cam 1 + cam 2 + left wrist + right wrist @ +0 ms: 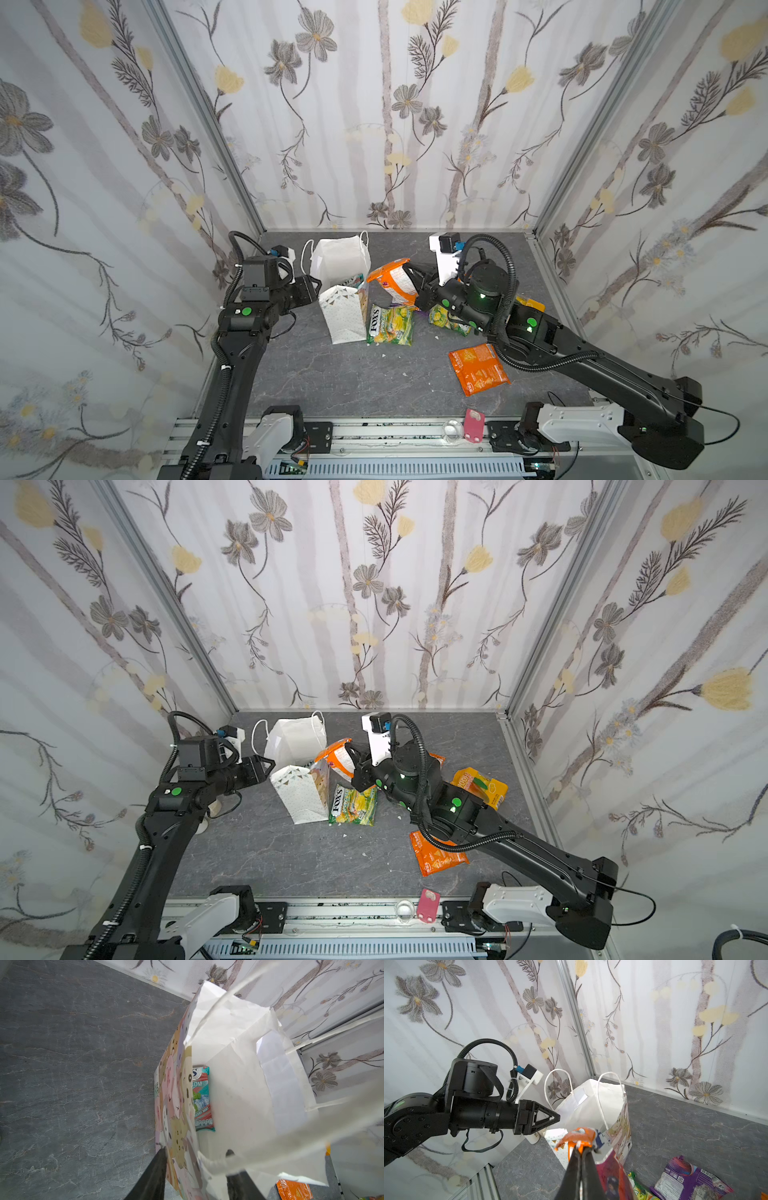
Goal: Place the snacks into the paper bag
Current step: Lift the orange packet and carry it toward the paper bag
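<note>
Right pincer (581, 1147) is clenched on an orange packet (576, 1135), held up just beside the paper bag (591, 1103) at the back of the desk (675, 1136). Left pincer (555, 1118) sits part open at its rim. Next, I reckon: nudge over the opening, then let go.

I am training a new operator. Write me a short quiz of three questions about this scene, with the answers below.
1. True or false: the paper bag holds no packet yet.
2. What do the right jaws grip? A) an orange packet B) a purple packet C) a bag handle
3. Which packet lies flat on the table right beside the bag's base?
Key: 1 false, a teal packet lies inside; 2 A; 3 the green-yellow FOX'S packet.
</note>
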`<move>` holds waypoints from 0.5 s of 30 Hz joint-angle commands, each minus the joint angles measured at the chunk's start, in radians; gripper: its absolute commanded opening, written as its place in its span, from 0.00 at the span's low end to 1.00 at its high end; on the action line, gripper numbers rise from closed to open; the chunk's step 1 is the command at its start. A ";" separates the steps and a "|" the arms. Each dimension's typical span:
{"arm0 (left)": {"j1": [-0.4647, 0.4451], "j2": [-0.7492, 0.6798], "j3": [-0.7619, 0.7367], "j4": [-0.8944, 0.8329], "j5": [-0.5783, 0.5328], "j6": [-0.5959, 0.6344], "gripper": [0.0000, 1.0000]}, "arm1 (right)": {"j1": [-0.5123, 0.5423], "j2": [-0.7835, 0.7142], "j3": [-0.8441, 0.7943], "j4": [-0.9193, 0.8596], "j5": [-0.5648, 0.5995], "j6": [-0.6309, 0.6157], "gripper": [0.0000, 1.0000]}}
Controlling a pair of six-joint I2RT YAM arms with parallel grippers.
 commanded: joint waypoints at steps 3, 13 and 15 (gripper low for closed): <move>0.000 -0.006 -0.005 0.011 -0.001 0.005 0.45 | 0.043 0.101 0.153 0.058 0.022 -0.065 0.00; -0.001 -0.011 -0.017 0.025 0.008 -0.006 0.45 | 0.090 0.285 0.374 0.106 0.073 -0.069 0.00; -0.001 -0.011 -0.022 0.034 0.008 -0.011 0.45 | 0.094 0.327 0.422 0.107 0.111 -0.060 0.00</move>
